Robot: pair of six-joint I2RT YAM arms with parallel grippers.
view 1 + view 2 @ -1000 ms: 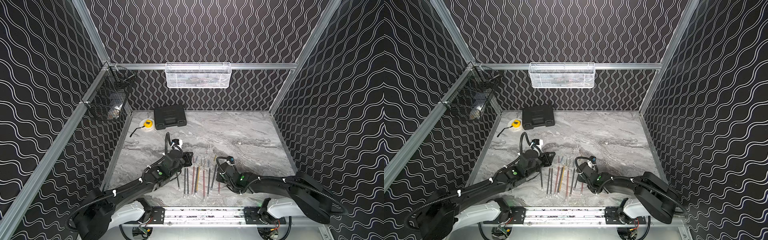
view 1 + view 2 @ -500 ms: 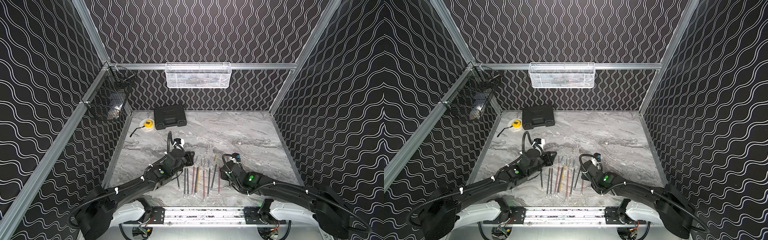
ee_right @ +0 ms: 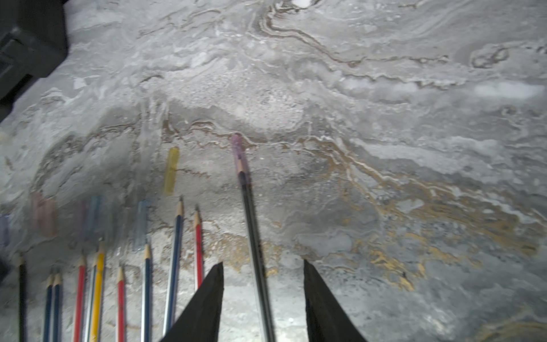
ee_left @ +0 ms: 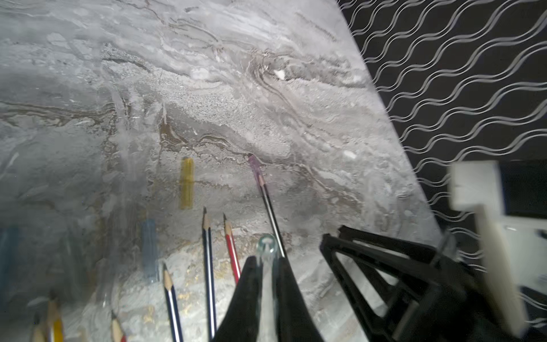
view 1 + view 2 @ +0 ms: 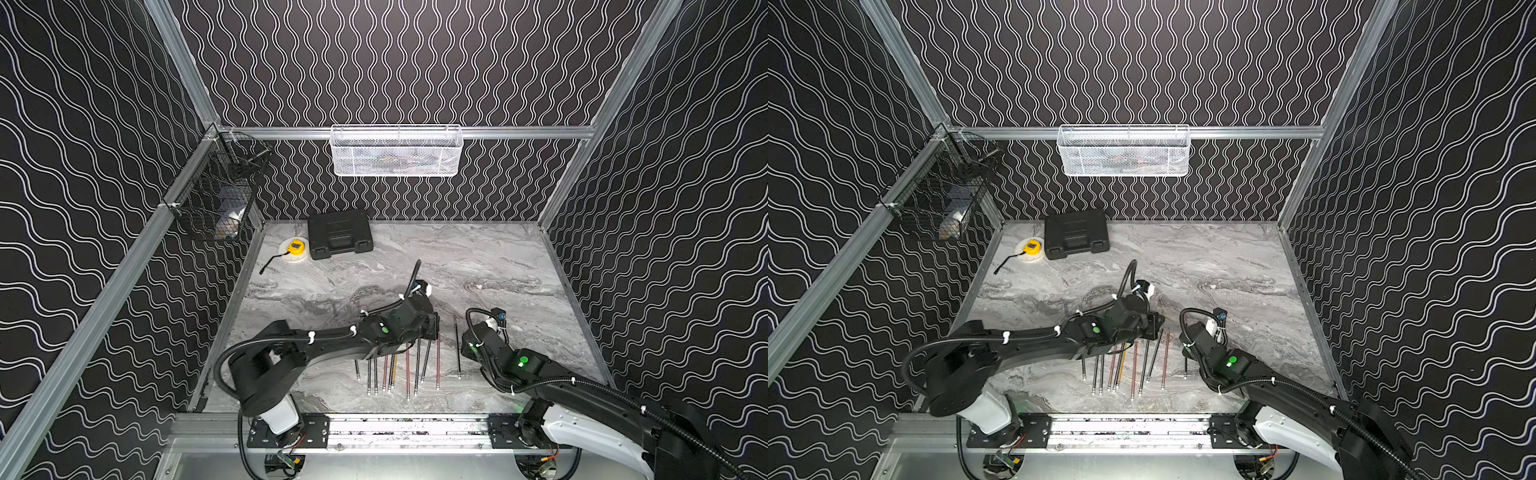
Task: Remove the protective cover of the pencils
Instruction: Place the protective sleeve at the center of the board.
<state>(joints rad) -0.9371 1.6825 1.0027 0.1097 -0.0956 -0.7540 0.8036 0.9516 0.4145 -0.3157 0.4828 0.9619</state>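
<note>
Veined marble tabletop (image 5: 478, 257), slim pencils (image 3: 99, 290) (one capped), left tool (image 4: 268, 260) pinching clear cap (image 4: 266, 251), right tool (image 3: 262, 262) parted.

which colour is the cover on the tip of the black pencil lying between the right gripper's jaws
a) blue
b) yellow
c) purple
c: in the right wrist view the black pencil between the jaws of the open right gripper has a purple cover on its tip, while the yellow cover lies loose, on no pencil.

red, yellow and dark blue pencils (image 3: 199, 251), grey marbled worktop (image 5: 478, 266), black walls with white squiggly lines (image 5: 415, 62), white mesh basket (image 5: 395, 151)
</note>
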